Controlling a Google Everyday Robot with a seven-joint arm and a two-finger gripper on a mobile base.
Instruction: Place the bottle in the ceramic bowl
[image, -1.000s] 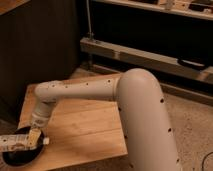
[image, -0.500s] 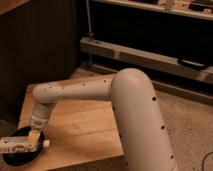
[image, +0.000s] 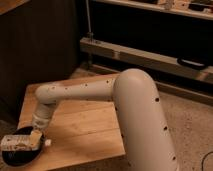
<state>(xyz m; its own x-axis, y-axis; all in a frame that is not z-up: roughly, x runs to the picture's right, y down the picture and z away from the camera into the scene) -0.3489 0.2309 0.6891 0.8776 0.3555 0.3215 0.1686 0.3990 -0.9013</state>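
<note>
The fingers (image: 35, 133) are opening around one end of the bottle (image: 17, 142), as far as the view shows, letting go of it on its side. The gripper (image: 36, 136) sits at the low left of the view, at the end of the single white arm (image: 80, 92), which reaches down and left across the table (image: 85, 130).

There is one bottle, pale with tan marks on its label. It lies roughly level across the top of the one bowl (image: 20, 157). Its far end points toward the left edge of the view. A small white tip (image: 47, 143) sticks out just right of the gripper. Whether the bottle touches the bowl's inside cannot be told.

The bowl is dark and round and stands on the near left corner of the one wooden table. Behind the table runs one long metal rail (image: 145, 55), with speckled floor (image: 195, 130) to the right.
</note>
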